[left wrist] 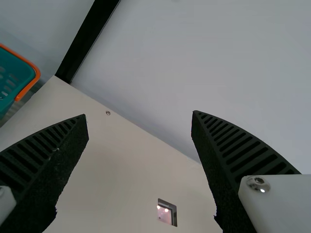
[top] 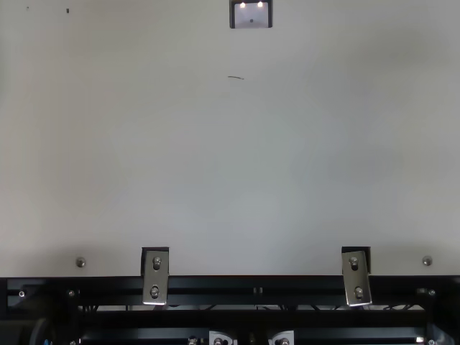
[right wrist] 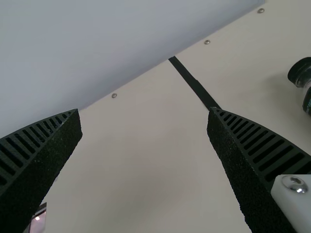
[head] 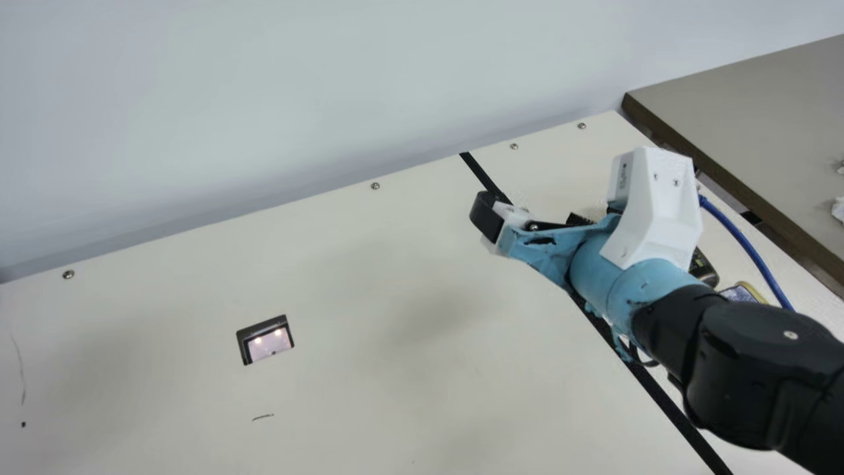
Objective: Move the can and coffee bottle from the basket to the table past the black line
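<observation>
My right gripper (head: 527, 221) hangs over the black line (head: 669, 406) in the main view. Beyond that arm, on the line's right side, the dark coffee bottle (head: 705, 267) is partly hidden; by it shows a gold-rimmed top (head: 744, 291), apparently the can's. The right wrist view has my right gripper (right wrist: 143, 111) open and holding nothing, with the bottle's black cap (right wrist: 300, 72) at the edge. In the left wrist view my left gripper (left wrist: 138, 116) stands open, nothing between its fingers, and the teal basket (left wrist: 14, 75) with orange rim is beyond the table's edge.
A square cutout (head: 266, 340) pierces the cream table (head: 369, 264). A pale wall runs along its far side. Another grey-brown table (head: 745, 112) stands at the right. A blue cable (head: 748, 244) loops from my right arm. Metal brackets (top: 156, 277) sit on the near edge.
</observation>
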Robot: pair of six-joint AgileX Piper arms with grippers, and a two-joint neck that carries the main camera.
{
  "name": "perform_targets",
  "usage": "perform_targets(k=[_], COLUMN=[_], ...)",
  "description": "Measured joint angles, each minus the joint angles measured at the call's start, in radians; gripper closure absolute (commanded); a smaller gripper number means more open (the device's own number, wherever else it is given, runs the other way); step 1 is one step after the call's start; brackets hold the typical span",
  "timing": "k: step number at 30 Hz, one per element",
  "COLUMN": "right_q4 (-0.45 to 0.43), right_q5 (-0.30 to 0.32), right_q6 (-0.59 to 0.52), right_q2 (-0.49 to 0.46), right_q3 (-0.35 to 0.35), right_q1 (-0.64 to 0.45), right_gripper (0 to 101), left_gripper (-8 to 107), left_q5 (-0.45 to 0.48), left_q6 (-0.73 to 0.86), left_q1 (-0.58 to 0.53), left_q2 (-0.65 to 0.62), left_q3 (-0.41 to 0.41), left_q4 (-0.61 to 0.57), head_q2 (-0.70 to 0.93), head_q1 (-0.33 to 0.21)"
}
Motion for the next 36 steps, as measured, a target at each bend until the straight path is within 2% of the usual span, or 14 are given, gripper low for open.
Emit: perform_targets(k=[7,28,36], right_q4=[0.000,0.002,-0.003], right_q5=[-0.003,-0.131,-0.139], right_q6=[-0.009,0.026,0.030], right_q2=[-0.054,-0.288,-0.290], right_q3=[0.018,0.201,0.206], right_q1=[0.001,0.045,0.051], right_gripper=[0,0,0], left_gripper=[9,9,9], left_q5=[0.036,0.035,0.035], left_q6=[-0.046,-0.046,-0.046], left_q1=[0.002,0.002,0.002], left_q2=[-0.100,-0.102,-0.102], left_q3=[0.042,0.042,0.042], left_q4=[0.066,0.066,0.066], head_q2=[0.000,0.000,0.000], head_q1=[0.000,0.000,0.000])
